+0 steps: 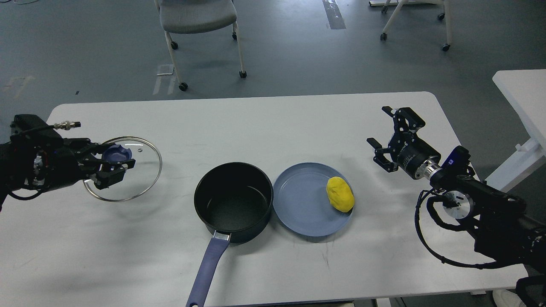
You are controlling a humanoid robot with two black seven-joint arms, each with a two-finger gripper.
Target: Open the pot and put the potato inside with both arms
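The dark pot (pixel 233 203) stands open in the middle of the white table, its blue-purple handle (pixel 207 273) pointing toward me. My left gripper (pixel 114 164) is shut on the blue knob of the glass lid (pixel 143 177) and holds the lid above the table, well left of the pot. The yellow potato (pixel 340 194) lies on the right side of the blue-grey plate (pixel 298 204), just right of the pot. My right gripper (pixel 388 136) is open and empty, above the table to the right of the plate.
The white table (pixel 264 123) runs to its far edge behind the pot. A grey wheeled chair (pixel 197 17) stands on the floor beyond it. A second white table (pixel 522 98) sits at the right edge.
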